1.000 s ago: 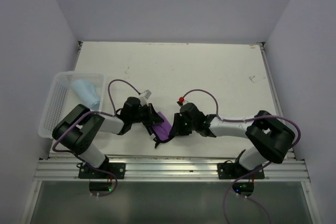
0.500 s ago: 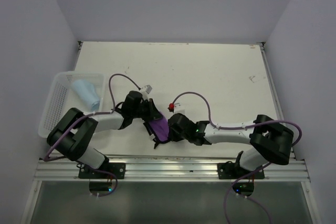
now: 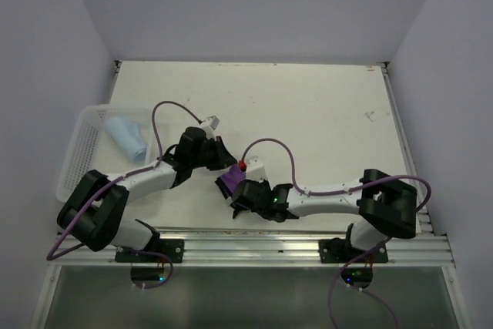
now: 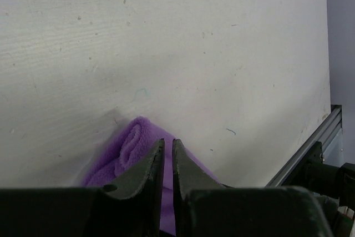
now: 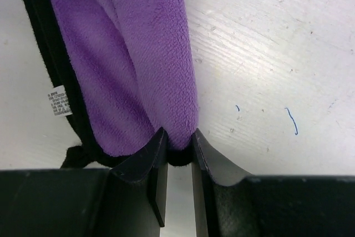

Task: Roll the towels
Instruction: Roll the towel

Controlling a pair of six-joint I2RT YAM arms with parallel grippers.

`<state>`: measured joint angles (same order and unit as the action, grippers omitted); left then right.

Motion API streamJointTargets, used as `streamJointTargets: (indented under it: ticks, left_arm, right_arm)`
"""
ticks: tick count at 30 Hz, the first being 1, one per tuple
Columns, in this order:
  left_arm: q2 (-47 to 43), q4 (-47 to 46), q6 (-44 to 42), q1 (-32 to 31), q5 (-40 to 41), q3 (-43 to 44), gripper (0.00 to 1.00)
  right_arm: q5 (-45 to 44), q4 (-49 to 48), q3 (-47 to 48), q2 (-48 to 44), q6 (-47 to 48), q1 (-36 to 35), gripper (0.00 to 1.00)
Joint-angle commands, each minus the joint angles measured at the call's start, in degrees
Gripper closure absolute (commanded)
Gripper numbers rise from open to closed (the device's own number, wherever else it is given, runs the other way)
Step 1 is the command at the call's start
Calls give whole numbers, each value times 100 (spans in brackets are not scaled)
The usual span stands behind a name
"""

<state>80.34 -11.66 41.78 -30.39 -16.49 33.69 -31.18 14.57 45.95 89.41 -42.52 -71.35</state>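
Step in hand: rolling the dark towel [image 5: 127, 54], purple face outward. It lies on the desk [image 3: 308, 113] close to the near edge, a little left of centre, between the two hands. It is gathered into a loose, thick roll. A black rim shows along its left side in the right wrist view, and the white tag [image 5: 57, 102] is on that rim.

Right hand [image 5: 178, 132]: clamped on the end of the roll, with purple pile and black edge pinched between the jaws.

Left hand [image 4: 167, 142]: at the other end of the roll, jaws almost together with only a thin slit between them. Purple cloth shows in and beyond the slit. I cannot tell whether a fold is gripped or merely lies behind the fingers.

Blue towel [image 3: 125, 135]: in the basket [image 3: 77, 161] at the left edge of the desk, well apart from both hands. It appears already rolled.

Assessment: the task looks well advanced, with the second towel partly rolled.

Next move, as judged: the roll needs tightening, both ends turning together so the layers stay aligned. The chief risk is the loose black edge near the tag slipping out and opening the roll.
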Motion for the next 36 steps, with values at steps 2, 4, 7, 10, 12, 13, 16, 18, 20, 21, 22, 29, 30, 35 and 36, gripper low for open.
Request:
streamJointTargets:
  ticks: [2,4,7,10,12,13,16,18,20,21,22,29,30,35,36]
  left_arm:
    - [-106,-3,14,33,-38,217,85]
    - [-106,-46,58,16,-91,199,85]
    - [-115,-82,111,-2,-117,155,85]
    - [-132,-126,164,-63,-126,111,85]
    - [-167,-143,208,-98,-126,76,85]
    - [-176,-161,208,-107,-126,41,85]
    - [-211,-170,252,-142,-126,-3,85]
    - [-246,-179,278,-160,-126,-38,85]
    - [-264,-196,304,-178,-126,-99,85]
    - [-264,-205,339,-204,-126,-126,85]
    - [-273,-231,348,-213,-126,-178,85]
    - [-317,-477,620,-353,-161,-618,85]
    - [-325,-530,647,-397,-170,-679,85]
    - [-466,-609,735,-459,-118,-996,85]
    - [-475,-635,744,-476,-100,-1022,85]
  right_arm:
    - [-995,757,536,436,-19,-457,100]
    - [-1249,1012,686,586,-28,-598,100]
    - [-1610,1486,1037,911,-81,-827,100]
    - [-1890,2057,1468,1333,-142,-985,100]
    - [-2040,2426,1802,1683,-168,-1117,100]
    - [-2172,2524,1986,1798,-169,-1170,100]
    - [-2374,2919,2346,2212,-195,-1424,100]
    - [-2454,3226,2514,2483,-239,-1504,100]
    - [-2559,3385,2734,2643,-230,-1610,100]
    - [-2586,3517,2804,2704,-221,-1636,100]
    - [-2612,3579,2866,2835,-221,-1662,100]
    - [-2727,4080,3472,3442,-28,-1838,100]
    - [-2727,4185,3534,3495,-19,-1847,100]
    - [-2674,4318,3789,3786,86,-1909,100]
    - [-2665,4335,3815,3838,112,-1909,100]
